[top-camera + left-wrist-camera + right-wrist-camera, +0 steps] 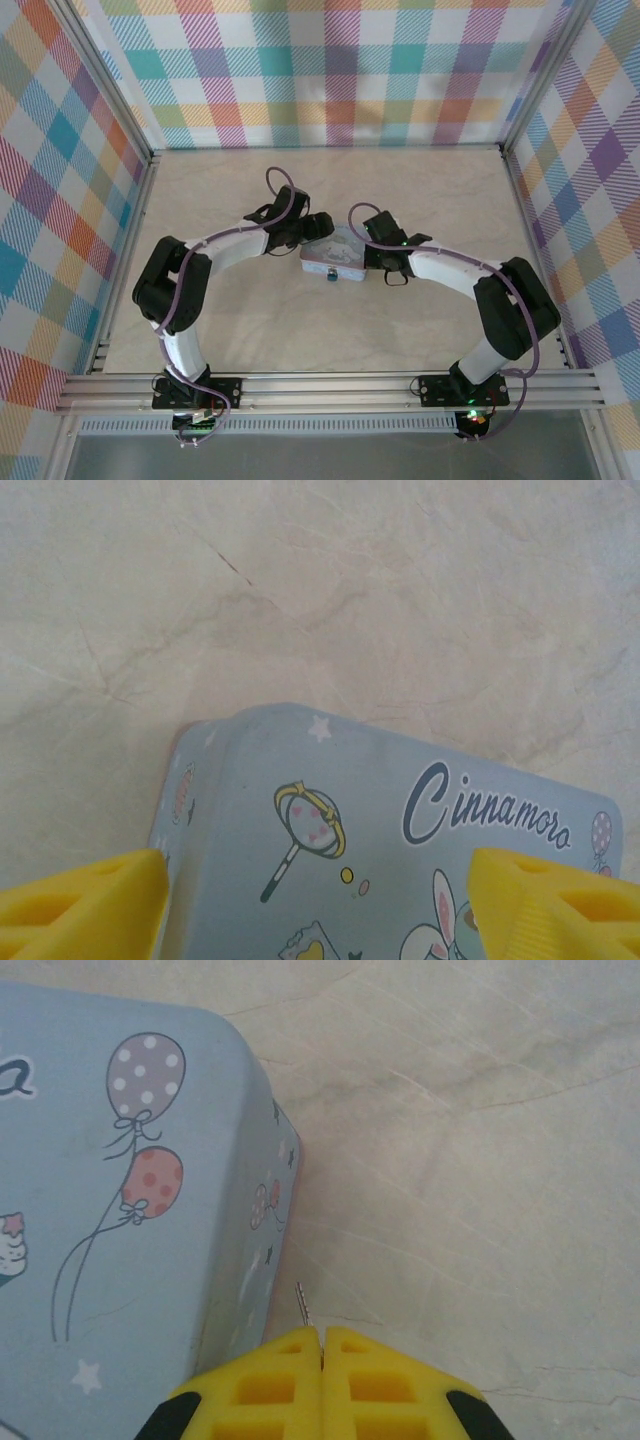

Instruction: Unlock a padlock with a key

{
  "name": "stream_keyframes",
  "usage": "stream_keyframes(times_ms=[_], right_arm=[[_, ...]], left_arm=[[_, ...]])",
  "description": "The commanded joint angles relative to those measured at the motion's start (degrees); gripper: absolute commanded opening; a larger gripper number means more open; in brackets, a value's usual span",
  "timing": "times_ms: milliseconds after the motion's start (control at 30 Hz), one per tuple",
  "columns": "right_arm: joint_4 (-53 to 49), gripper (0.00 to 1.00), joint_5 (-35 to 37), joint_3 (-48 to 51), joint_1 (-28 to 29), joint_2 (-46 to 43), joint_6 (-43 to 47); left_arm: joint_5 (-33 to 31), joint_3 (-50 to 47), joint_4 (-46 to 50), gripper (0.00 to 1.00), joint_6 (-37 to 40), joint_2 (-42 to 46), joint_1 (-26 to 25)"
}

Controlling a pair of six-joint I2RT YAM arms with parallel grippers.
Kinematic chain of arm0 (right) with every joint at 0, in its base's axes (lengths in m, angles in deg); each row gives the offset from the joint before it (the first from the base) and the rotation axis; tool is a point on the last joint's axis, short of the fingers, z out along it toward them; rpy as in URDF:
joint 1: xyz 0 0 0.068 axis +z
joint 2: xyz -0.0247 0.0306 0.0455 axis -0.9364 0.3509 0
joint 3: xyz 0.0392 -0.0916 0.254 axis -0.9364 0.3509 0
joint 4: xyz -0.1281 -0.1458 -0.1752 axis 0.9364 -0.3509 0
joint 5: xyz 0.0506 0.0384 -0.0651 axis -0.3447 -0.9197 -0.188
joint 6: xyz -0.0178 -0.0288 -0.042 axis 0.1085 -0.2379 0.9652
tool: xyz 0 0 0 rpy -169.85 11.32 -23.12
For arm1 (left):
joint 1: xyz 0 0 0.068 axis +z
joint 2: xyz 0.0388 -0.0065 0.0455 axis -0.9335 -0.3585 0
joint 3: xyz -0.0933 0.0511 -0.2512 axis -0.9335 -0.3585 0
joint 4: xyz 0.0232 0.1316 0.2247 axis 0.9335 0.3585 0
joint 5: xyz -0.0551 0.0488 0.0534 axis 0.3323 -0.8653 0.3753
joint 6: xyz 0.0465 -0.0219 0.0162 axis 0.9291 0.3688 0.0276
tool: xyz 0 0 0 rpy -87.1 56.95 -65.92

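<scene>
The light-blue cartoon tin (335,255) lies mid-table. The padlock (330,275), a tiny dark body, hangs at the tin's near edge. My left gripper (318,872) is open wide over the tin (390,820). One yellow fingertip (90,905) sits at the tin's left edge and the other is above the lid. Whether they touch the tin I cannot tell. Beside the tin's right side (120,1190), my right gripper (322,1336) is shut on the key (303,1304), a thin toothed sliver sticking out from between its pads. In the top view the left gripper (314,230) and right gripper (370,256) flank the tin.
Pale marble-patterned tabletop (250,330) surrounds the tin. Plaid walls (330,70) close in the back and both sides. An aluminium rail (330,385) carrying the arm bases runs along the near edge.
</scene>
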Motion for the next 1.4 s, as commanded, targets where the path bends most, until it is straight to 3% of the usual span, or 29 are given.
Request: stream_keyframes(times_ms=[0,167,200,300,467,633,1000,1367], right_arm=[[0.9,0.00,-0.3,-1.4,0.5,-0.1,-0.5],[-0.4,0.00,0.4,-0.8,0.3,-1.4,-0.6],[-0.5,0.00,0.8,-0.5,0.1,-2.1,-0.5],[-1.5,0.00,1.6,0.5,-0.9,-4.9,0.1],[-3.0,0.00,2.4,0.1,-3.8,-8.6,3.1],[-2.6,0.00,0.6,-4.4,-7.3,-7.0,6.5],[-0.9,0.00,-4.5,-19.6,-10.0,8.4,10.9],[-0.1,0.00,-7.6,-25.5,-10.6,17.2,10.7]], left_arm=[[0.6,-2.7,-0.5,0.81,0.9,4.6,1.6],[-1.9,-8.0,2.0,0.87,3.1,12.6,2.2],[-2.0,-9.0,2.5,0.95,3.4,14.2,2.2],[-1.3,-13.6,2.3,0.96,3.7,19.7,2.2],[3.3,-24.0,-4.1,1.00,3.6,28.9,0.9],[6.2,-32.6,-14.4,1.00,3.0,32.6,-2.4],[0.2,-41.0,-43.6,1.00,5.2,20.8,-11.6],[-9.1,-37.8,-53.5,1.00,13.9,7.7,-17.8]])
